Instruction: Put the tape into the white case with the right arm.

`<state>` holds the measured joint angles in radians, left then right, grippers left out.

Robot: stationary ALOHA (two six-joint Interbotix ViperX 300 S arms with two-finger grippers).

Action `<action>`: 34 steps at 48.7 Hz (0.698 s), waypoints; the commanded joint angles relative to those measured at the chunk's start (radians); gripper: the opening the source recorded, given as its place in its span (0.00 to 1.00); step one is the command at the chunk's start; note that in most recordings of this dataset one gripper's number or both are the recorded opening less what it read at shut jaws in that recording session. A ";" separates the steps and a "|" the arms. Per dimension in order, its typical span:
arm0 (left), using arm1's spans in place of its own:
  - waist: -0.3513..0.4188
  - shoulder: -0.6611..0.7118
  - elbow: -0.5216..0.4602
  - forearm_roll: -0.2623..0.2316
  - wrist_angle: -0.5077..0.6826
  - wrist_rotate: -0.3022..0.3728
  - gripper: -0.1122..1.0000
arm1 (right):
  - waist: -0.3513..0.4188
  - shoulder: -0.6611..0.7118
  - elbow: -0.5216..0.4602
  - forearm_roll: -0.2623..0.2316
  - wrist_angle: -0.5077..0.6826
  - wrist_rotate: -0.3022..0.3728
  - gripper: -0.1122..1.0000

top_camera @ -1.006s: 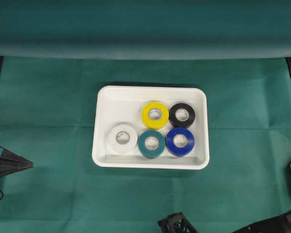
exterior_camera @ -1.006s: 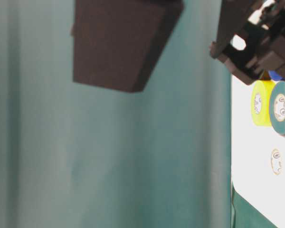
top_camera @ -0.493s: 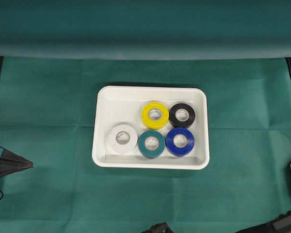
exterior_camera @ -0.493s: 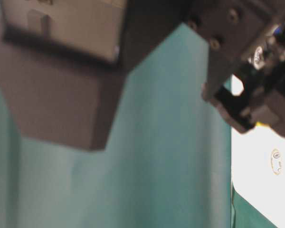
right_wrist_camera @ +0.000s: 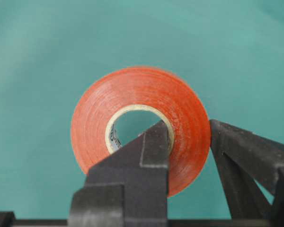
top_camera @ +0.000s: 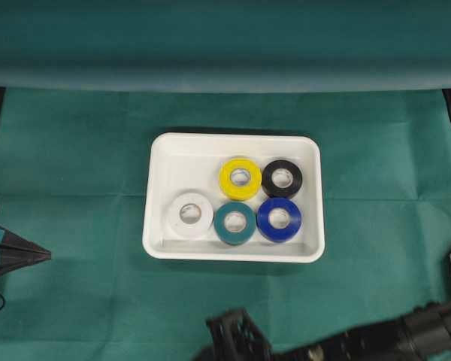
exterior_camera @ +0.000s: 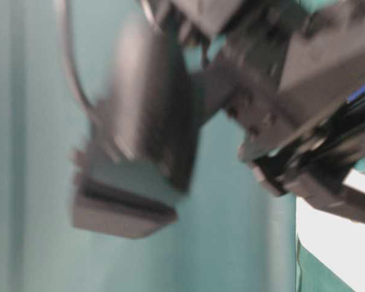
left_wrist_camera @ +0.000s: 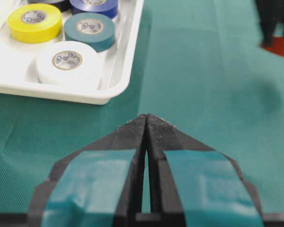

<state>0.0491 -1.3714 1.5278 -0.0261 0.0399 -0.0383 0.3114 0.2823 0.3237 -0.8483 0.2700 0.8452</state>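
Observation:
An orange-red tape [right_wrist_camera: 139, 116] roll hangs over the green cloth with my right gripper [right_wrist_camera: 189, 142] shut on it. One finger [right_wrist_camera: 149, 156] is through the roll's hole and the other presses its outer rim. In the overhead view that all-black right arm [top_camera: 361, 342] lies along the bottom edge, its gripper [top_camera: 237, 338] below the white case [top_camera: 159, 150], apart from it; the tape is hidden there. The case holds white [top_camera: 190, 215], teal [top_camera: 234, 222], blue [top_camera: 279, 219], yellow [top_camera: 240, 178] and black [top_camera: 282, 179] rolls. My left gripper [left_wrist_camera: 146, 118] is shut and empty.
The left gripper [top_camera: 41, 256] rests at the table's left edge, pointing right. The case's near rim [left_wrist_camera: 118, 80] lies ahead and left of it. In the table-level view the blurred right arm [exterior_camera: 261, 91] fills most of the picture, with the case [exterior_camera: 334, 243] at the right edge.
The right arm has shifted left along the bottom edge and shows larger overhead. It has swept across the table-level view. The case, its rolls and the left arm have not moved.

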 commanded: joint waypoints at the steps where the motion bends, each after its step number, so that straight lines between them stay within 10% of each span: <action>1: 0.002 0.008 -0.014 0.000 -0.005 0.000 0.10 | -0.049 -0.054 -0.026 -0.014 0.009 -0.020 0.12; 34: 0.002 0.008 -0.014 0.000 -0.005 0.000 0.10 | -0.477 -0.072 -0.048 -0.015 -0.086 -0.186 0.12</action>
<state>0.0491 -1.3714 1.5278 -0.0276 0.0399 -0.0383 -0.1427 0.2577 0.2991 -0.8606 0.2071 0.6627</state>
